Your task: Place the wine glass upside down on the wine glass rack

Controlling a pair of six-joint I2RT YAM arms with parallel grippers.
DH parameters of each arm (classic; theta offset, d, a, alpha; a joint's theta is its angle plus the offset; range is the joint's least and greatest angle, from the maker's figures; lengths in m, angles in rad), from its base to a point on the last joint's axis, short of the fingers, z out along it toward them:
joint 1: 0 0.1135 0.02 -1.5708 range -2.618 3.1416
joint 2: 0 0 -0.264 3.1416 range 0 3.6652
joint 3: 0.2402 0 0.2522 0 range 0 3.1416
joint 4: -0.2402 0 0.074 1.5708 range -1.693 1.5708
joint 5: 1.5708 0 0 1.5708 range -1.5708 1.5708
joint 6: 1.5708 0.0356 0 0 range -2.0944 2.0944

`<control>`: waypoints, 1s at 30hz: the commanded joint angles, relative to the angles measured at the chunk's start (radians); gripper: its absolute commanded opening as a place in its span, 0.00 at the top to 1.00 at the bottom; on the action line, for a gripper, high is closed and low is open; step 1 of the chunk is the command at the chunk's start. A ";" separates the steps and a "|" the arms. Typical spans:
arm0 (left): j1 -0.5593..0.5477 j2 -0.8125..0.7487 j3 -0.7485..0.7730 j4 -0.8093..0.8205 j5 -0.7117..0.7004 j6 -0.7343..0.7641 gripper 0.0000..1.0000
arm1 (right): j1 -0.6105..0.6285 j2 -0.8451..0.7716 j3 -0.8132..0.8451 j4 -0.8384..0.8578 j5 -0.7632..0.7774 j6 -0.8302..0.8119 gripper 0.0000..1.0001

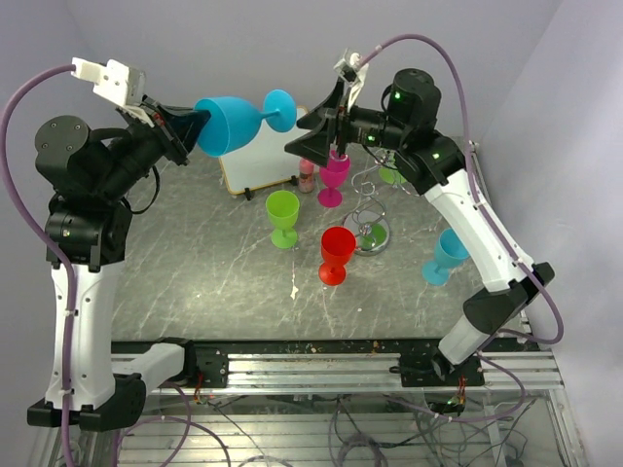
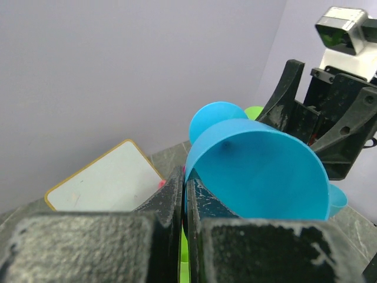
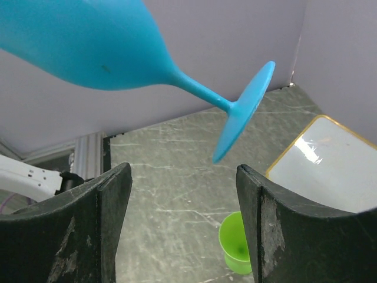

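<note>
My left gripper (image 1: 200, 125) is shut on the rim of a blue wine glass (image 1: 232, 124) and holds it on its side, high above the table, foot pointing right. The left wrist view shows the jaws (image 2: 184, 177) pinching the rim of the bowl (image 2: 259, 171). My right gripper (image 1: 295, 136) is open and empty, facing the glass's foot (image 1: 280, 109) from the right. In the right wrist view the foot (image 3: 244, 109) hangs just beyond the open gripper (image 3: 184, 171), apart from both fingers. The silver wire rack (image 1: 372, 219) stands on the table under the right arm.
A green glass (image 1: 283, 216), a red glass (image 1: 337, 255), a magenta glass (image 1: 334, 175) and a light blue glass (image 1: 446, 255) stand upright around the rack. A white board (image 1: 258, 161) leans at the back. The green glass (image 3: 238, 247) shows below the right fingers.
</note>
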 commanded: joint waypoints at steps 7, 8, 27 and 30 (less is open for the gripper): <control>0.003 -0.003 -0.046 0.122 0.051 -0.023 0.93 | 0.016 0.065 0.035 0.019 0.126 0.130 0.42; 0.003 -0.003 -0.049 0.122 0.052 -0.019 0.93 | 0.016 0.066 0.036 0.020 0.129 0.135 0.44; -0.001 -0.005 -0.095 0.142 0.065 -0.004 0.93 | 0.017 0.122 0.106 0.012 0.160 0.159 0.74; -0.001 -0.009 -0.102 0.141 0.060 0.000 0.93 | 0.018 0.128 0.105 0.013 0.160 0.169 0.85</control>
